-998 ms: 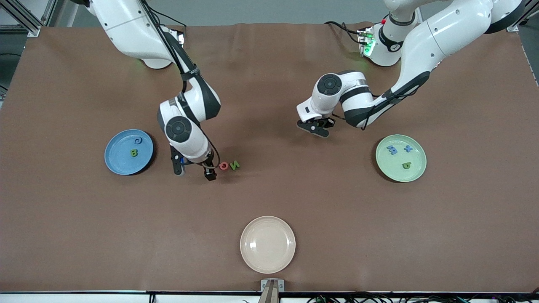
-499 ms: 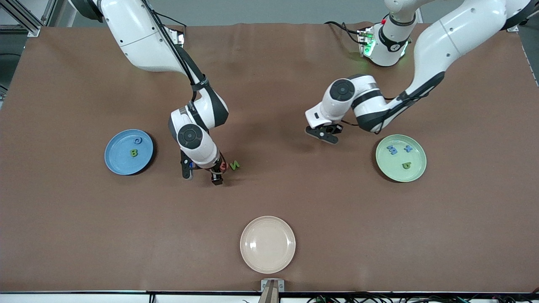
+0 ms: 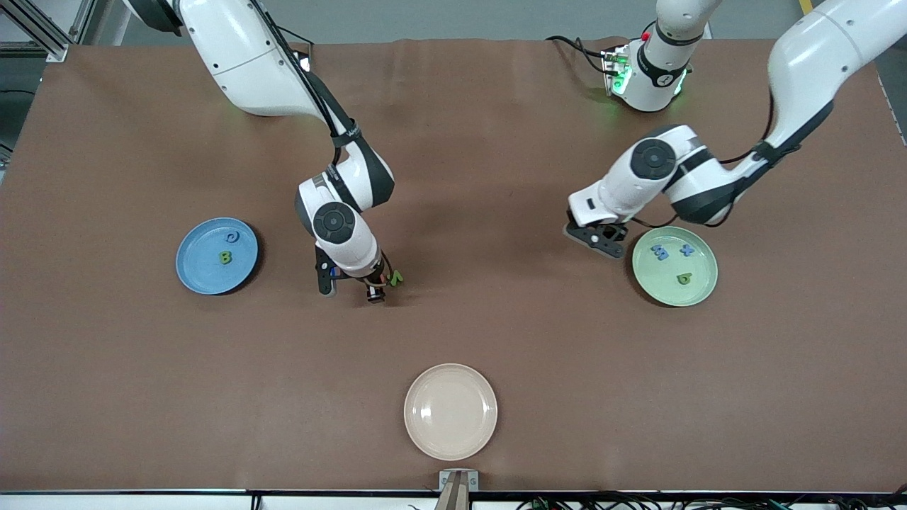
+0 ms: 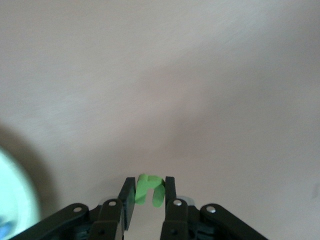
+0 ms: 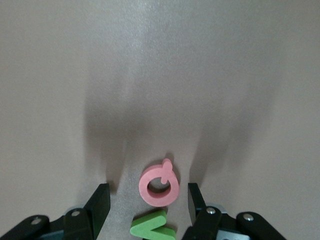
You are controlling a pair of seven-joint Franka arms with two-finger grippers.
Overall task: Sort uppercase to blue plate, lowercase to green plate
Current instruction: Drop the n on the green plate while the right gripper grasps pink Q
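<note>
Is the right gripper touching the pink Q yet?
Apart. In the right wrist view the pink Q lies flat on the table between the right gripper's open fingers, with bare table showing on both sides of it.

The front view looks down from high across the brown table (image 3: 453, 333) toward both arm bases. Each wrist camera looks down close past its own fingers; the right wrist and front views share the green N letter piece (image 5: 152, 226) (image 3: 396, 278).

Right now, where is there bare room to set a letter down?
The cream plate is bare, as is the mat between it and the right tool, which straddles the pink Q and green N. The green plate is crowded.
</note>
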